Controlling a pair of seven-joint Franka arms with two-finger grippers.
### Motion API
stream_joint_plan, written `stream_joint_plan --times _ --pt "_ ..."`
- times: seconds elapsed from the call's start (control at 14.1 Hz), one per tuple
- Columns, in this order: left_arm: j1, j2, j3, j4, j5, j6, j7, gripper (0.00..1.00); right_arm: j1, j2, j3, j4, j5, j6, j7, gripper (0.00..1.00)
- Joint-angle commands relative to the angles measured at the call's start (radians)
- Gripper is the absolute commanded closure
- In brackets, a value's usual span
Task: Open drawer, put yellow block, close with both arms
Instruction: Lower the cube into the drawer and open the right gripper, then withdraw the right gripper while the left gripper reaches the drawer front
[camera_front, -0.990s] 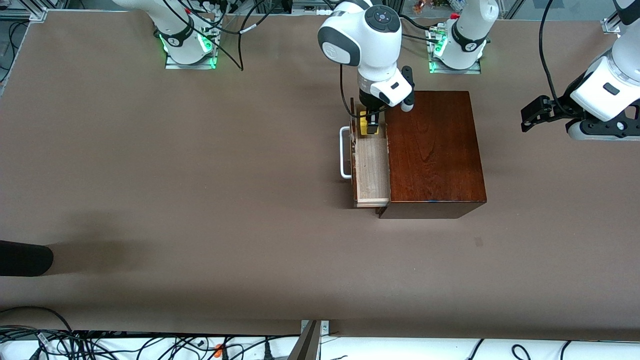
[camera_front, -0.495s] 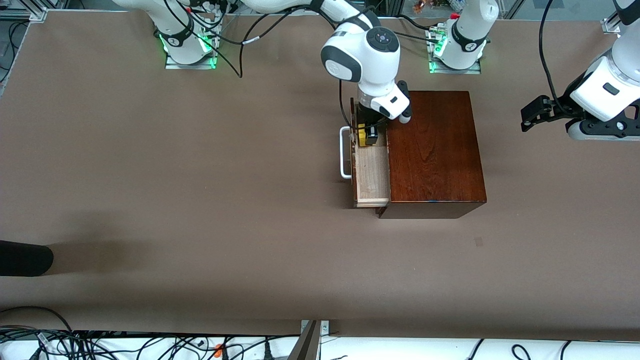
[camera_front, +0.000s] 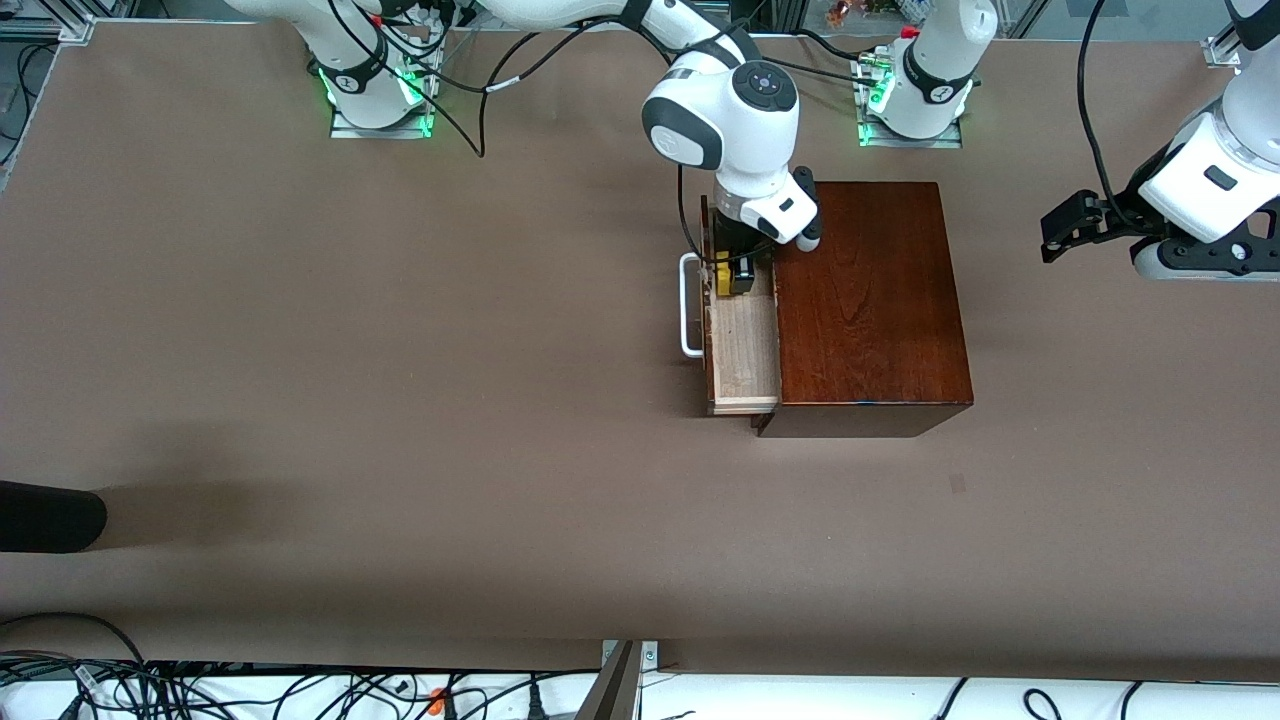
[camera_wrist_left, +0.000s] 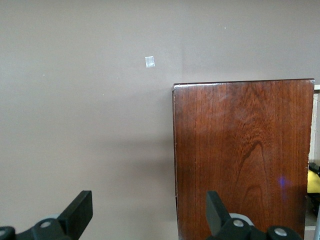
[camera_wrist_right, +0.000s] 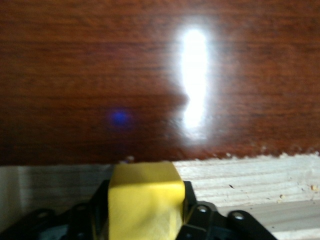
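The dark reddish-brown box (camera_front: 865, 300) stands mid-table with its drawer (camera_front: 745, 350) pulled out toward the right arm's end; the white bar handle (camera_front: 688, 305) faces that way. My right gripper (camera_front: 733, 275) reaches down into the drawer at its end farther from the camera, shut on the yellow block (camera_front: 723, 277). The right wrist view shows the block (camera_wrist_right: 145, 200) between the black fingers (camera_wrist_right: 192, 215), low over the pale drawer floor (camera_wrist_right: 250, 175). My left gripper (camera_front: 1060, 232) waits open in the air toward the left arm's end, and its wrist view shows the box top (camera_wrist_left: 240, 150).
A black object (camera_front: 50, 515) juts in at the table's edge toward the right arm's end. A small pale mark (camera_front: 957, 484) lies on the brown table nearer the camera than the box. Cables run along the near edge.
The right arm has come down, carrying the yellow block lower into the open drawer. The left arm has not moved.
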Motion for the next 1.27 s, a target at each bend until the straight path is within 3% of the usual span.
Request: stream_joint_plan --times 0.0,0.21,0.49,0.64,1.06,1.2 --pt "0.006 0.015 -0.006 0.032 -0.008 -0.028 0.022 0.00 -0.002 -0.008 0.001 0.034 -0.005 -0.015 0.035 0.00" --pt "0.005 0.015 -0.006 0.032 -0.008 -0.029 0.022 0.00 -0.006 -0.096 0.001 0.035 0.000 -0.070 0.037 0.00" --pt "0.003 0.015 -0.006 0.034 -0.008 -0.029 0.020 0.00 -0.057 -0.230 -0.007 0.035 0.018 -0.240 0.040 0.00" --pt "0.002 0.016 -0.006 0.035 -0.008 -0.031 0.019 0.00 -0.136 -0.314 -0.014 0.035 0.018 -0.343 0.038 0.00" --pt "0.002 0.016 -0.006 0.035 -0.008 -0.031 0.020 0.00 -0.360 -0.459 -0.056 0.028 0.044 -0.428 0.046 0.00" --pt "-0.001 0.016 -0.008 0.035 -0.008 -0.031 0.019 0.00 -0.408 -0.526 -0.082 -0.056 0.065 -0.437 0.052 0.00"
